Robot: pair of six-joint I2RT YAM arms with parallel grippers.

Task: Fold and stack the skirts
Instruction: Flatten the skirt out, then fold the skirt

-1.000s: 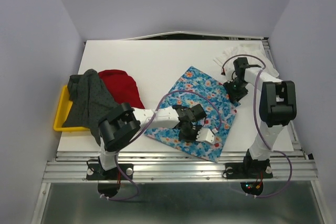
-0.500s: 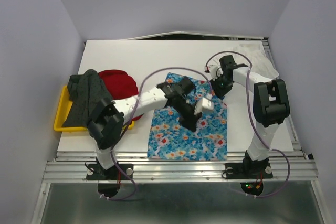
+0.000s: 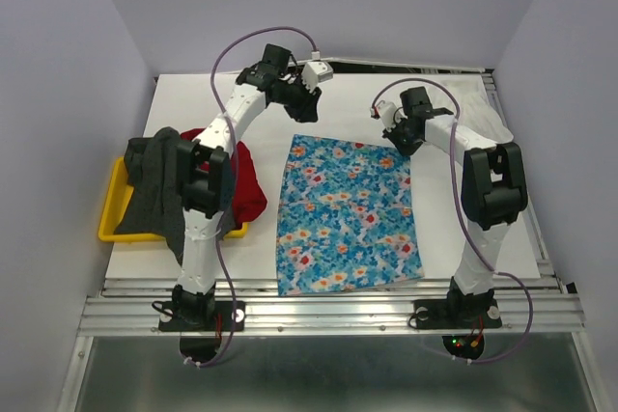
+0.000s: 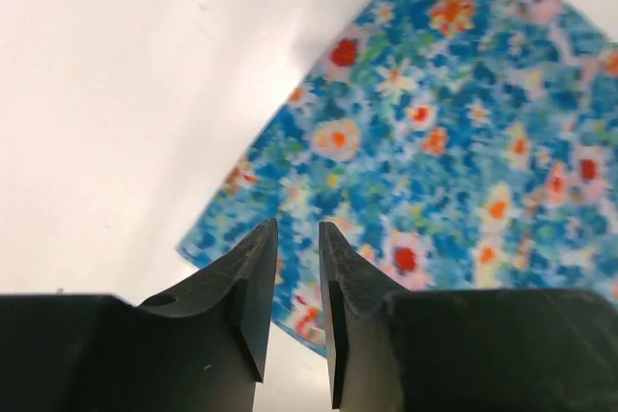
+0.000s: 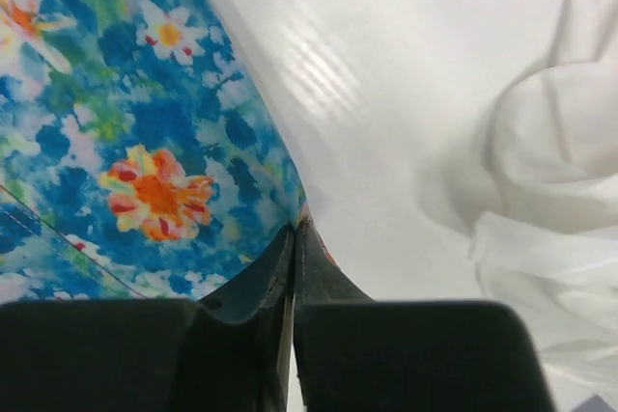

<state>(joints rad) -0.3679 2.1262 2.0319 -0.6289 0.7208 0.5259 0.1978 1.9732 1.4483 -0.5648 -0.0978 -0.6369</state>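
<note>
Blue flower skirt flat on the worktop
Top: the skirt's far corner is just beside the left fingers. Left wrist: fingers a little apart, holding nothing, skirt under them. Right wrist: right fingers pinch the skirt's edge; white skirt to their right.

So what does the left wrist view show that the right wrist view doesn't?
Only left wrist: the left hand slightly open and empty, above a corner of the floral skirt. Only right wrist: the right hand shut on the floral skirt's edge, with the white skirt bunched beside it. Both: the floral skirt on the white table.
</note>
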